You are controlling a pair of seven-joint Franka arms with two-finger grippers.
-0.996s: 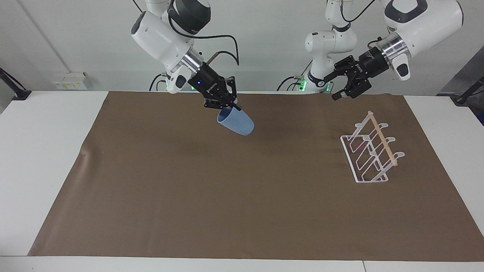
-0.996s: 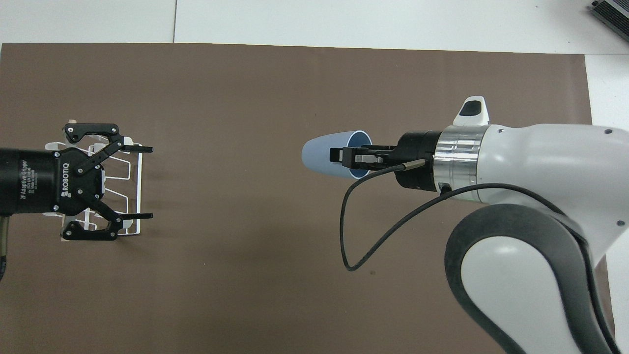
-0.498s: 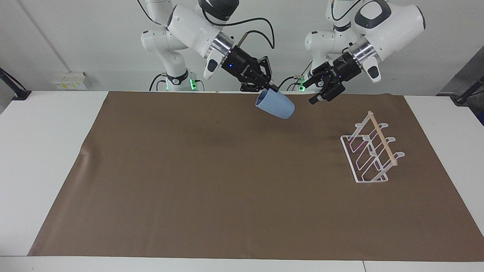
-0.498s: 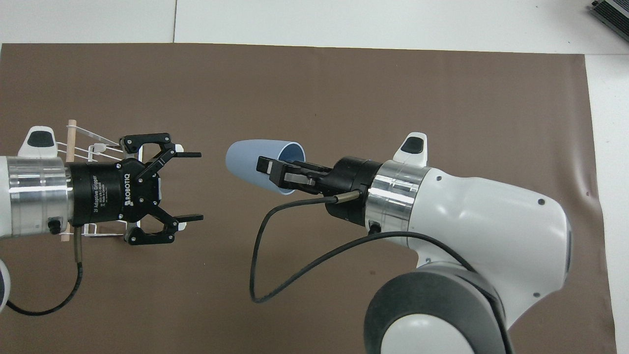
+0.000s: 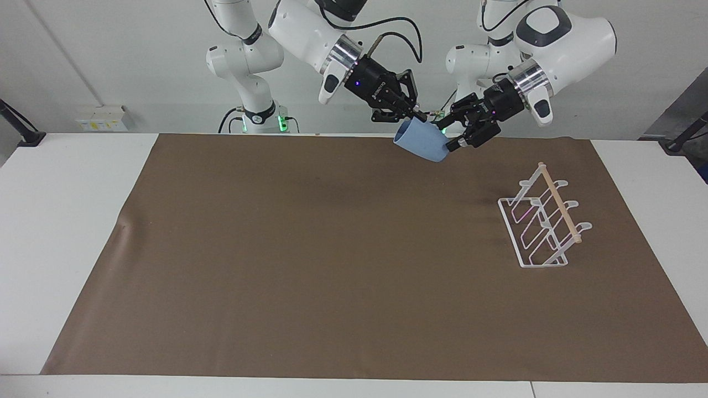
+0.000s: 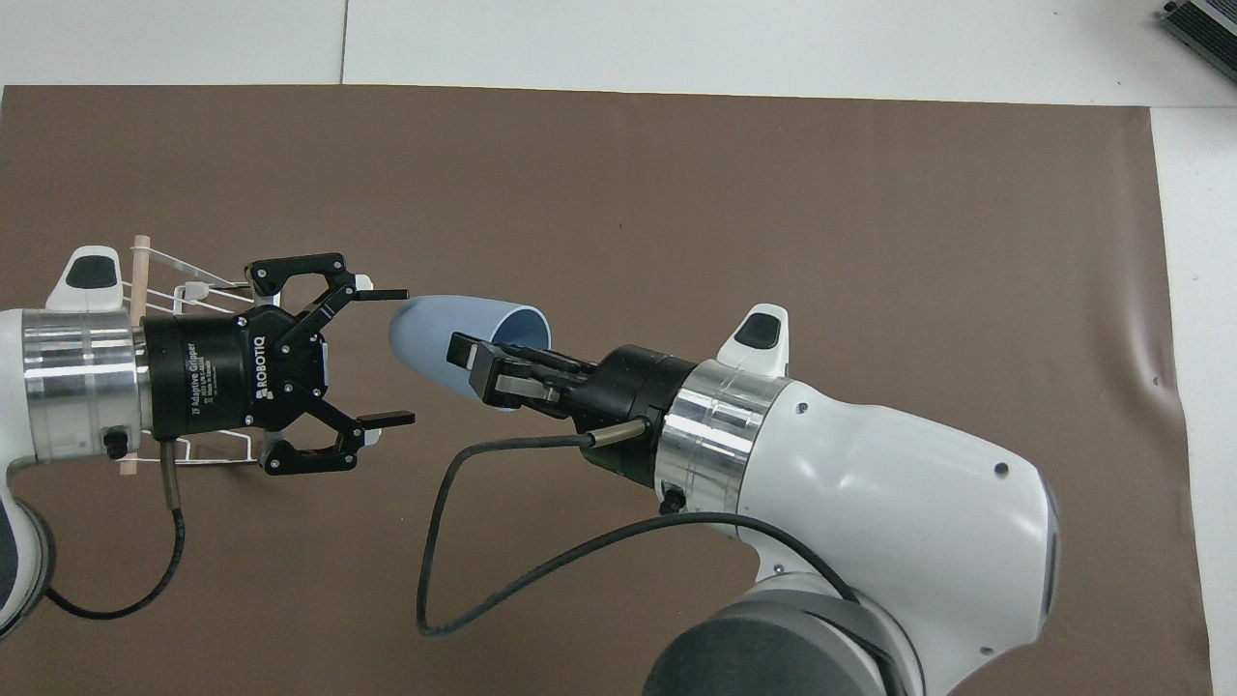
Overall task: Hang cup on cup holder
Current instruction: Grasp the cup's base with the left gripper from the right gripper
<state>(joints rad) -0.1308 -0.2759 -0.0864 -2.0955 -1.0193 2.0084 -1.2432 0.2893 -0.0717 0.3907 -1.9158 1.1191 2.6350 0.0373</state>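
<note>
My right gripper is shut on the rim of the light-blue cup and holds it tilted in the air over the brown mat. The cup's closed end points at my left gripper, which is open, its fingertips level with that end. In the overhead view the cup lies between the right gripper and the open left gripper. The white wire cup holder with its wooden dowel stands empty toward the left arm's end. In the overhead view the left gripper largely covers the cup holder.
A brown mat covers most of the white table; it also shows in the overhead view. A grey device corner shows at the table's edge farthest from the robots.
The right gripper has carried the cup up and toward the left arm's end. The left gripper has moved off the cup holder toward the cup, still open.
</note>
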